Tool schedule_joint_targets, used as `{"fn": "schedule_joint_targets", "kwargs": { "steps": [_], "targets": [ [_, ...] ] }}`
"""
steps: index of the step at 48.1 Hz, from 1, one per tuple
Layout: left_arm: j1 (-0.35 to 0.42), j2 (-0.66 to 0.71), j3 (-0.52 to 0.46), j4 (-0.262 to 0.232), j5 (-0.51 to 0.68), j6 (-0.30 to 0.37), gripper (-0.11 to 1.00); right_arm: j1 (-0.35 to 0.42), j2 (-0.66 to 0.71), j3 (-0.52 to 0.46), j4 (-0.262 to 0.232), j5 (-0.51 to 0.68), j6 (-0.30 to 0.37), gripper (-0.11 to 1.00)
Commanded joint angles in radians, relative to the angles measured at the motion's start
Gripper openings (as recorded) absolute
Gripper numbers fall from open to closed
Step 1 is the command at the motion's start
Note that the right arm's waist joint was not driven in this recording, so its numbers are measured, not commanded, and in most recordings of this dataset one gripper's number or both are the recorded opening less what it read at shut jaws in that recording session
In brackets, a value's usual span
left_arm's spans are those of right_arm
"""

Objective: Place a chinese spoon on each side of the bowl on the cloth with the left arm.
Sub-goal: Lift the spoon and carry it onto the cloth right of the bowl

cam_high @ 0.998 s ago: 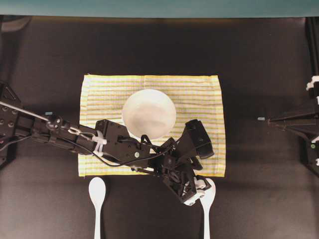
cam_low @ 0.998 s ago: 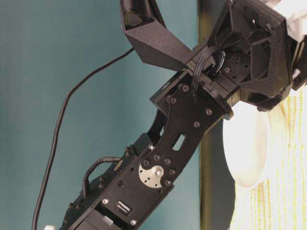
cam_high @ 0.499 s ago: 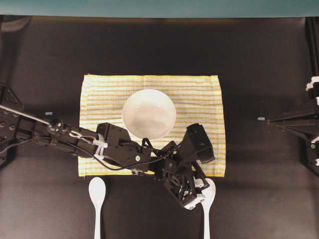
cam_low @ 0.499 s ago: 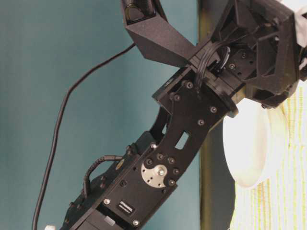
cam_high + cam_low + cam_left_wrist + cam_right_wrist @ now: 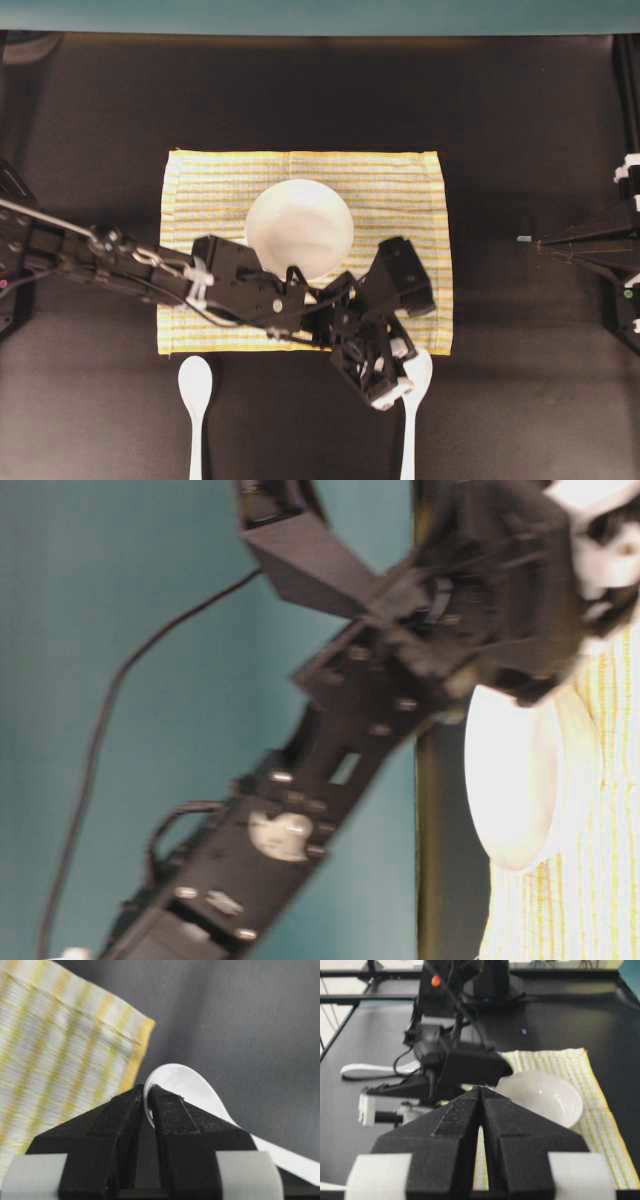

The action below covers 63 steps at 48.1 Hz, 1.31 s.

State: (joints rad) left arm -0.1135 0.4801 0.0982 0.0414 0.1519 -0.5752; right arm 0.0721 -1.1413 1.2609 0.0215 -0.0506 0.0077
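The left gripper (image 5: 149,1105) is pinching the rim of a white spoon (image 5: 200,1097), with its two black fingers (image 5: 112,1130) pressed close on the edge of the spoon's scoop. Seen from above, this spoon (image 5: 413,400) is being lifted off the dark table (image 5: 520,120) just below the bottom right corner of the cloth (image 5: 400,190), and the left gripper (image 5: 392,385) is sitting on its scoop. The left arm (image 5: 230,290) is reaching in from the left and crossing the lower part of the cloth.

The bowl (image 5: 299,227) is sitting in the middle of the cloth, a bit toward the left. A second white spoon (image 5: 195,400) is lying on the table just below the cloth's bottom left corner, with nothing touching it.

The right gripper (image 5: 481,1097) is staying far off at the right side, with its fingers pressed together and nothing between them. In its own view the bowl (image 5: 540,1097) and the striped cloth (image 5: 585,1090) are showing ahead of it.
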Motion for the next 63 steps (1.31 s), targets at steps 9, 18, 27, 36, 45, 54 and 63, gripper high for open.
{"fn": "schedule_joint_targets", "kwargs": {
  "steps": [9,18,27,36,45,54,63],
  "targets": [
    [0.058,-0.129,-0.069,0.005,0.179,0.043,0.07,0.000,0.005,-0.006,0.003,-0.006,0.006,0.01],
    [0.144,-0.216,-0.123,0.003,0.324,0.118,0.07,0.000,0.003,-0.006,0.002,-0.005,0.006,0.01],
    [0.215,-0.250,-0.183,0.003,0.400,0.193,0.07,0.000,0.000,-0.006,0.002,-0.006,0.005,0.01],
    [0.255,-0.202,-0.190,0.003,0.396,0.232,0.07,0.000,-0.002,-0.006,0.003,-0.005,0.005,0.01],
    [0.278,-0.155,-0.179,0.003,0.354,0.250,0.07,0.000,-0.002,-0.006,0.003,-0.005,0.005,0.01],
    [0.299,-0.121,-0.149,0.005,0.313,0.252,0.07,0.000,-0.002,-0.006,0.002,-0.005,0.005,0.01],
    [0.302,-0.086,-0.118,0.003,0.259,0.238,0.07,0.000,-0.002,-0.006,0.002,-0.006,0.005,0.01]
  ]
}}
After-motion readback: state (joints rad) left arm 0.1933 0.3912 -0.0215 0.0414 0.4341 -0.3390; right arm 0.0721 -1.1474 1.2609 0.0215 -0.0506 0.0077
